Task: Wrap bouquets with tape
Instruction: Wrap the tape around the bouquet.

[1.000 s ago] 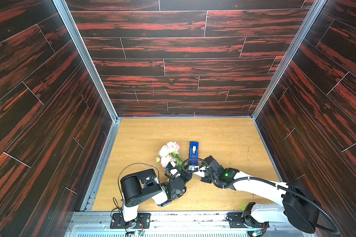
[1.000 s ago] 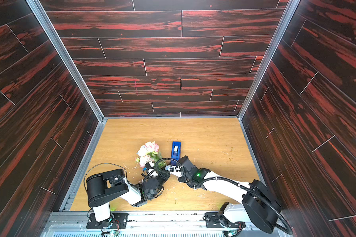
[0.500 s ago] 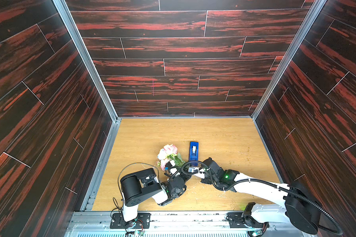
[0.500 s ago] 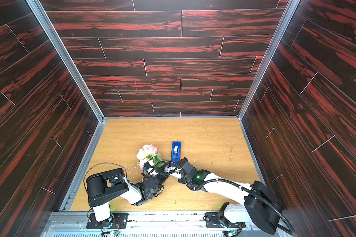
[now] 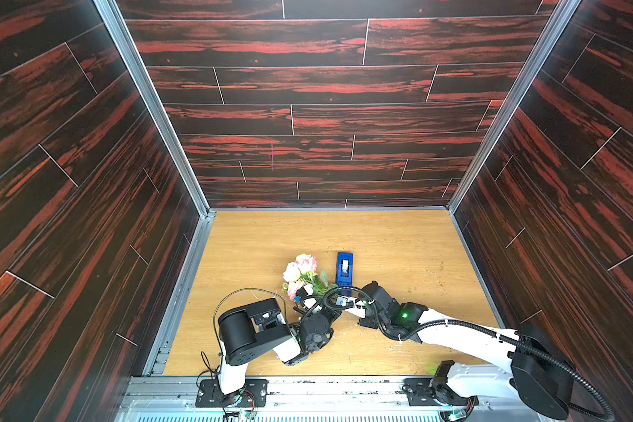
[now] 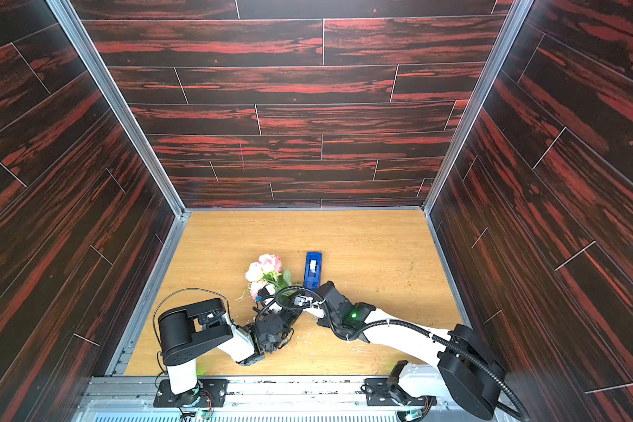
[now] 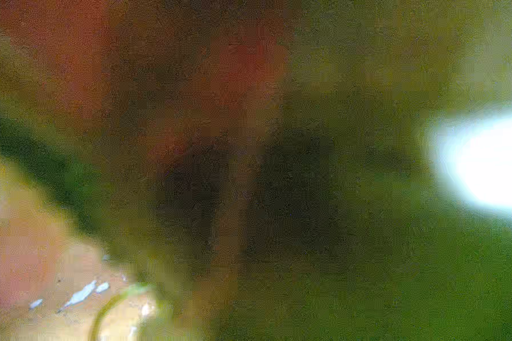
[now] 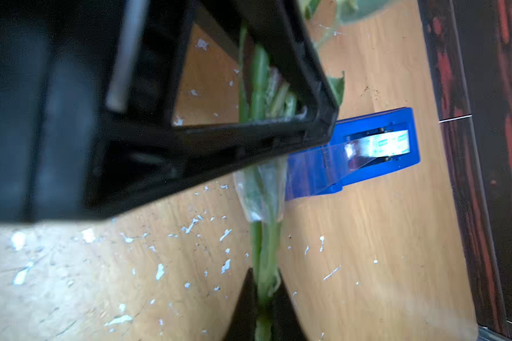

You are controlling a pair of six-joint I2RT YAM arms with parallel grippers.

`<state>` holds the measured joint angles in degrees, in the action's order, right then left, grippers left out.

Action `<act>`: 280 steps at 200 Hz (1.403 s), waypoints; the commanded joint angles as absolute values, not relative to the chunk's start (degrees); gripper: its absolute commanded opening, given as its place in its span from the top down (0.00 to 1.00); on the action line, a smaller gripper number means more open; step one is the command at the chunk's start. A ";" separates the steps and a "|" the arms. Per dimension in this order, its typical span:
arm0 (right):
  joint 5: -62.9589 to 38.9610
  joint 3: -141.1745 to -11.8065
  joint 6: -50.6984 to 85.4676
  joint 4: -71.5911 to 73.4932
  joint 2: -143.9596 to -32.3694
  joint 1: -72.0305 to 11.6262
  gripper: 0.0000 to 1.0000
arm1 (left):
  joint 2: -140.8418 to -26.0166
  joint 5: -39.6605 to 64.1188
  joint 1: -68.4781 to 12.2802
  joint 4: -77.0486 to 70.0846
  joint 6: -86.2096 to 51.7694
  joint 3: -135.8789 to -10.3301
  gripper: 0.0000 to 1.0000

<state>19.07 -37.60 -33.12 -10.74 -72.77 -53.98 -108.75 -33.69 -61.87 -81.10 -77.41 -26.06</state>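
Since a second before, you had moved very little: the flower heads had turned only slightly, and both arms had stayed crowded at the stems. The bouquet [image 5: 305, 263] was near the table's [image 5: 399, 248] front middle, heads pointing away from the robot, just beside the dispenser [image 5: 344, 279]. You had the left gripper [image 5: 306, 296] right under the flowers. Its wrist view was all blur, so I could not tell you how its jaws stood. The right gripper [image 8: 265, 307] showed a narrow gap with the stems [image 8: 262, 251] running through it; whether it pinched them, I could not tell. Clear tape [image 8: 379, 144] ran from its roll toward a clear wrap around the stems. White flecks [image 8: 189, 226] littered the table.
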 commanded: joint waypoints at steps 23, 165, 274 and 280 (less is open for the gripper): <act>-6.74 -45.15 -35.80 -25.02 -70.49 -49.50 0.47 | -106.82 -27.64 -60.94 -80.86 -74.23 -26.64 1.00; -37.97 -61.63 -44.48 -47.02 -90.31 -31.11 0.52 | -101.39 -27.25 -63.19 -80.86 -67.59 -24.01 1.00; -31.24 -57.50 -40.89 -38.43 -90.24 -32.59 1.00 | -101.95 -29.75 -63.80 -80.86 -69.62 -22.82 0.99; -30.36 -56.61 -40.39 -37.18 -89.34 -32.97 1.00 | -102.10 -29.95 -63.90 -80.86 -69.97 -22.79 0.95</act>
<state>-31.68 -59.40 -40.62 -40.45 -92.44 -31.29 -103.63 -29.15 -62.96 -79.72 -69.23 -23.66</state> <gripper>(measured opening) 0.099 0.112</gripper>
